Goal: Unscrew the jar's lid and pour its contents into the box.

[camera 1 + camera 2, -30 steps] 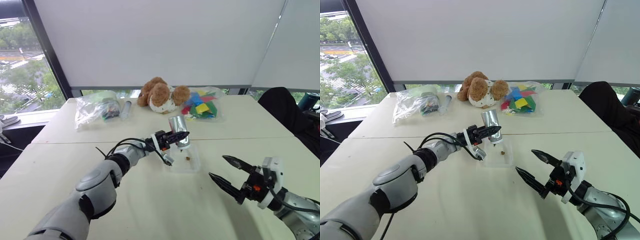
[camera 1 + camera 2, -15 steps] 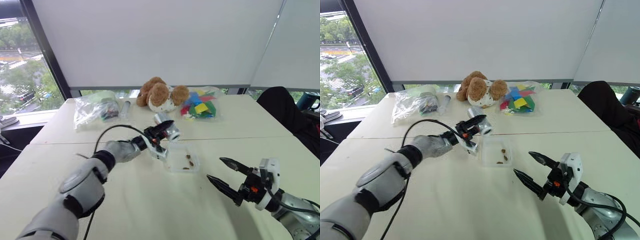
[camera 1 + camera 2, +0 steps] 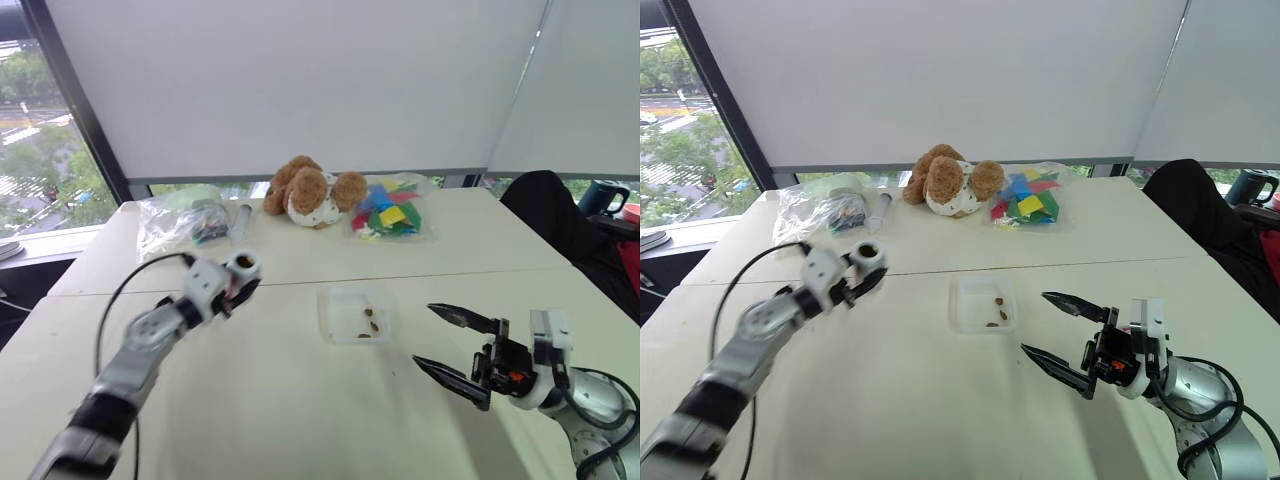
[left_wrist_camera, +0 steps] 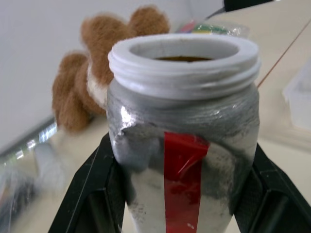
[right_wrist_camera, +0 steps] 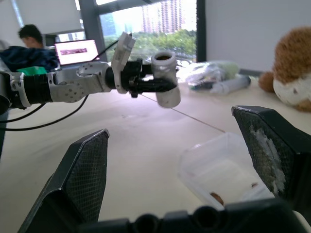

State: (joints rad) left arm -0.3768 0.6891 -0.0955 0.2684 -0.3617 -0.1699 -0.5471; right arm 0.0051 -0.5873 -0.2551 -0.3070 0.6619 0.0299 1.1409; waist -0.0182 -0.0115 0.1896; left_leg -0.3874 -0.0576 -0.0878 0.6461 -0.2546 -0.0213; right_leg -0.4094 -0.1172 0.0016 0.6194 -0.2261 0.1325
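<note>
No readable text, label, brand or number appears anywhere; the laptop screen [image 5: 76, 51] shows only an illegible pink band.

Left tool [image 5: 160, 86] gripping upright jar [image 5: 165, 77], box [image 5: 224, 167] nearer

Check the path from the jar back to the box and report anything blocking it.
Nothing visible blocks it. The left gripper holds the jar upright, and bare table lies between it and the box.
</note>
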